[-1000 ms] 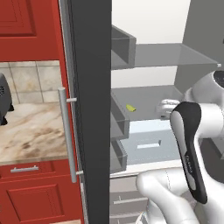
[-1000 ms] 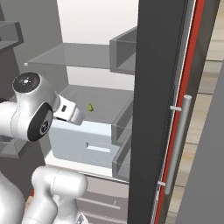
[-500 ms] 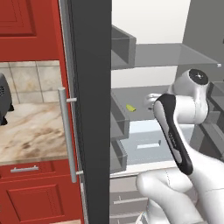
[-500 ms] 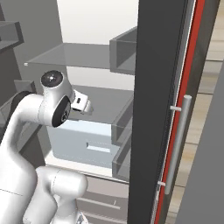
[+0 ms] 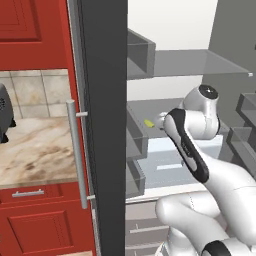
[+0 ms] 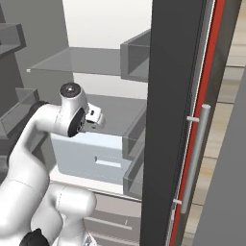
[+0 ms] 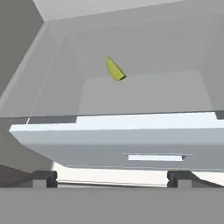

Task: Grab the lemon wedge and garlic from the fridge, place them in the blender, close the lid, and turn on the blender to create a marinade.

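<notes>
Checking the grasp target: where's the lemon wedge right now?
The lemon wedge lies on the fridge shelf just above the pale drawer, toward the door-bin side in the left base view.

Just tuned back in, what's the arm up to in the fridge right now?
The arm is reaching into the open fridge toward the lemon wedge, which lies on the grey shelf above the pale drawer. The gripper is open and holds nothing; in the hand view the wedge sits ahead of it, apart from the fingertips. No garlic can be made out.
</notes>
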